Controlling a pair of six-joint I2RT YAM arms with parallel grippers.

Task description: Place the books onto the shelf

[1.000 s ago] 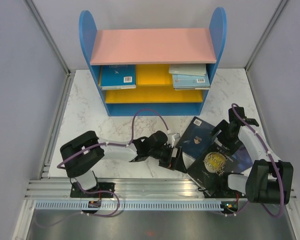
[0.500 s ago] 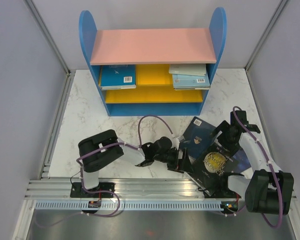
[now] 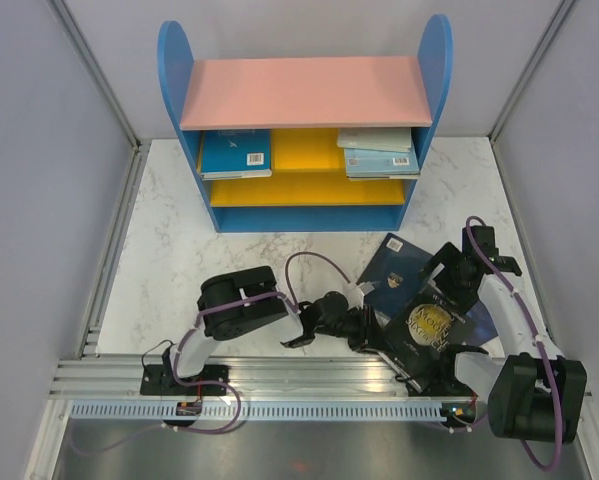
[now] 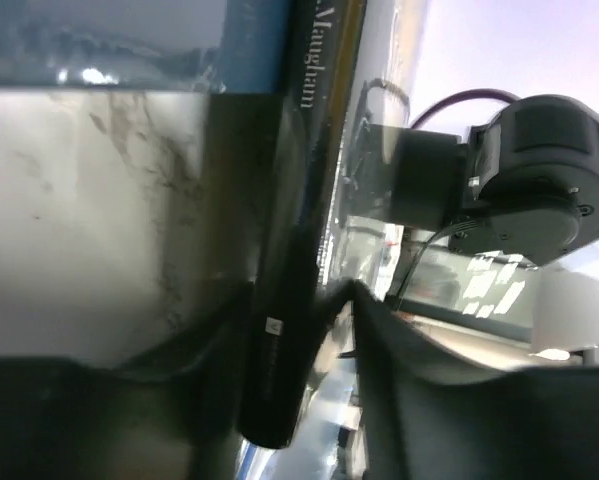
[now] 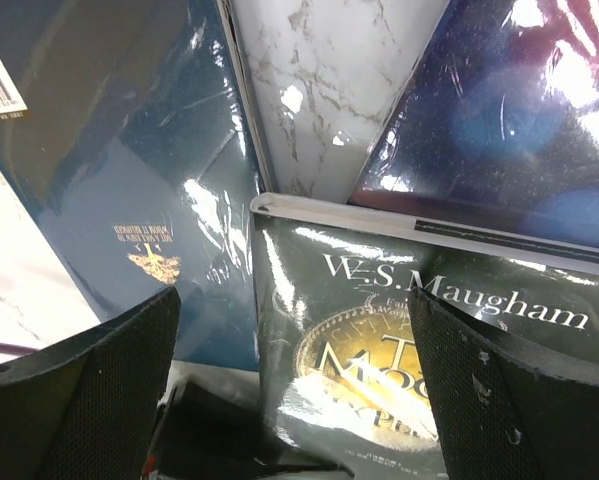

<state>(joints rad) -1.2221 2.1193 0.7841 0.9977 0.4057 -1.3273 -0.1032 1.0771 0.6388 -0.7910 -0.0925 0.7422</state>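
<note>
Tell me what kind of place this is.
Probably a robot test cell: plain grey partition walls, the left arm and right arm bolted to an aluminium rail, a coloured shelf on a marble-look table.

The left half of the tabletop (image 3: 169,240), from the shelf (image 3: 175,70) down to the near left corner, lies bare and open to a gripper. The near right corner is crowded. A black-and-gold book (image 3: 426,330) lies there with a navy book (image 3: 394,262) beside it. The left arm (image 3: 244,300) reaches in along the near edge and the right arm (image 3: 504,300) hangs over the right edge. On the yellow board (image 3: 304,160) a gap stands free between the teal book (image 3: 235,153) and the pale blue stack (image 3: 379,157). It is roofed by the pink top board (image 3: 304,90).
</note>
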